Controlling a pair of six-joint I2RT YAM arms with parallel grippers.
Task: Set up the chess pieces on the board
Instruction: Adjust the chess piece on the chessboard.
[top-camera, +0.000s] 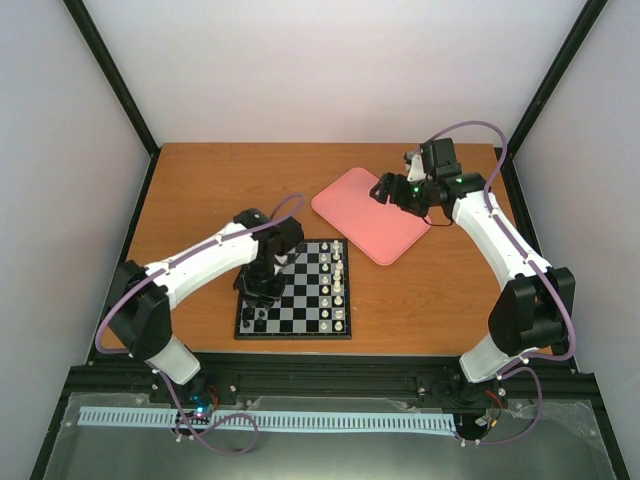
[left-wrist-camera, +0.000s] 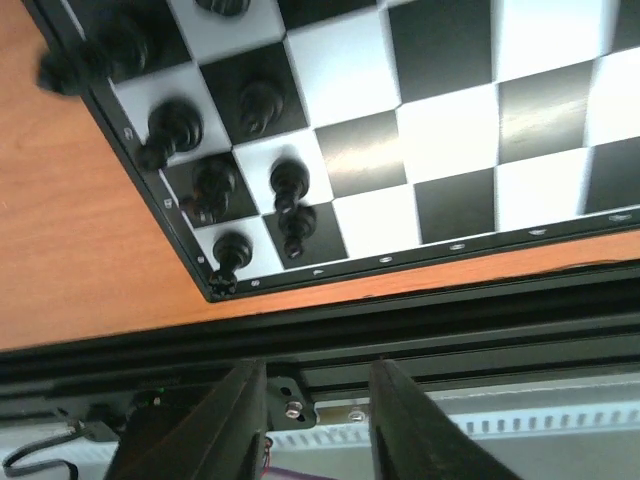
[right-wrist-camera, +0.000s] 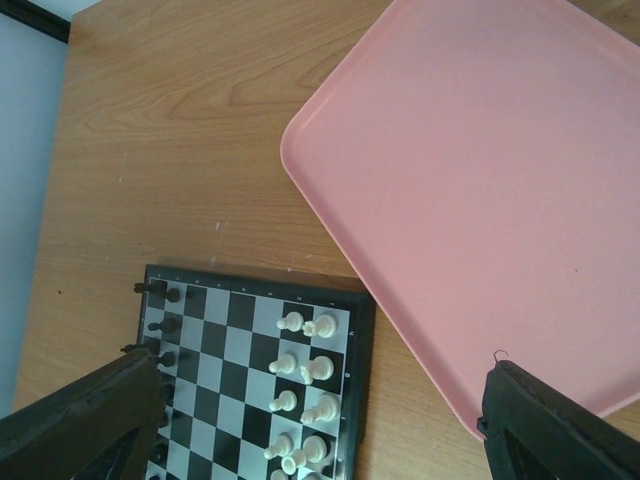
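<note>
My left gripper (left-wrist-camera: 315, 390) hovers low over the near-left corner of the board (left-wrist-camera: 450, 120), fingers slightly parted with nothing between them. The black chess pieces (left-wrist-camera: 215, 185) stand crowded in the two left files below it, so I judge I'm between placements on black's side. Next I should rise straight up without clipping those packed pieces. The white pieces (top-camera: 337, 285) line the right files. My right gripper (right-wrist-camera: 320, 368) hangs spread wide above the pink tray (top-camera: 370, 212), holding nothing.

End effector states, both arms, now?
Left end effector: slightly open, holding nothing.
Right end effector: wide open, holding nothing.
</note>
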